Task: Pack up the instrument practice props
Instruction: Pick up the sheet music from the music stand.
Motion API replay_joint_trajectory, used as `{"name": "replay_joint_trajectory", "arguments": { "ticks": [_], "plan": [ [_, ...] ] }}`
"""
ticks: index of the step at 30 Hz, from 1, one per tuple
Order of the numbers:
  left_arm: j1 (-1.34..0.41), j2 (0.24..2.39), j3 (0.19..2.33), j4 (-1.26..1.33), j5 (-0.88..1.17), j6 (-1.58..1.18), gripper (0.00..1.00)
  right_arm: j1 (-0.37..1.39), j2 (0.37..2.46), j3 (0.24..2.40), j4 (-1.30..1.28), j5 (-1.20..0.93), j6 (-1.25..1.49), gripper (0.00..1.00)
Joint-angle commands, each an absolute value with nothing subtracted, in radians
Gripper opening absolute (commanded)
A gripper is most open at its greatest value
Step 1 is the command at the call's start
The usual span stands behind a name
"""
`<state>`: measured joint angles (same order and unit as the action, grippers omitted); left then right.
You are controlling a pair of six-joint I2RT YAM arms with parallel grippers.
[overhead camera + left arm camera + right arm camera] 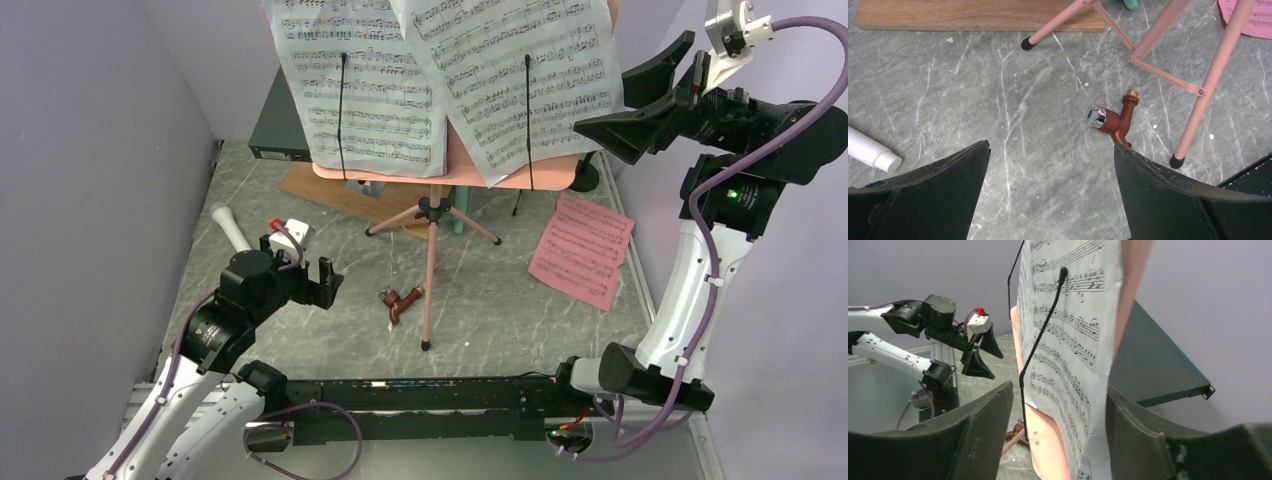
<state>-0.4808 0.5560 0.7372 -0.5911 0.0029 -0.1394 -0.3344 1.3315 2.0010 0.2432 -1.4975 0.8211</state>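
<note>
Pink music desk (458, 160) upright, pages (370, 80) facing arms (200, 345), both end effectors (1051, 146) (1059, 387) spread wide.

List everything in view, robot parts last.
Music stand: 1, pink, table centre.
Music pages: 2, white, on stand.
Wire clips: 2, black, over pages.
Loose page: 1, pink, table right.
Microphone: 1, white, table left.
Board: 1, wood, under stand.
Box: 1, dark grey, back left.
Small fitting: 1, brown with chrome cap, by front leg.
Left arm: 1, black-white, jaws open, low over table.
Right arm: 1, black-white, jaws open, raised at stand's right edge.
</note>
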Motion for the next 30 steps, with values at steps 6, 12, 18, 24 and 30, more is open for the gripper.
{"name": "replay_joint_trajectory", "arguments": {
  "ticks": [6,12,18,24,30],
  "plan": [
    [-0.472,0.552,0.75,-0.586,0.038,-0.124,0.99,-0.37,1.294,1.985,0.209,-1.49,0.811,0.53],
    [-0.472,0.548,0.749,-0.585,0.04,-0.124,0.99,-0.425,1.286,1.972,0.154,-1.482,0.785,0.55],
    [-0.472,0.549,0.75,-0.584,0.045,-0.124,0.99,-0.436,1.25,1.936,0.151,-1.501,0.785,0.54],
    [-0.472,0.546,0.75,-0.584,0.043,-0.124,0.99,-0.448,1.231,1.935,0.151,-1.512,0.795,0.5],
    [-0.472,0.548,0.749,-0.583,0.048,-0.124,0.99,-0.456,1.213,1.91,0.165,-1.514,0.817,0.33]
  ]
}}
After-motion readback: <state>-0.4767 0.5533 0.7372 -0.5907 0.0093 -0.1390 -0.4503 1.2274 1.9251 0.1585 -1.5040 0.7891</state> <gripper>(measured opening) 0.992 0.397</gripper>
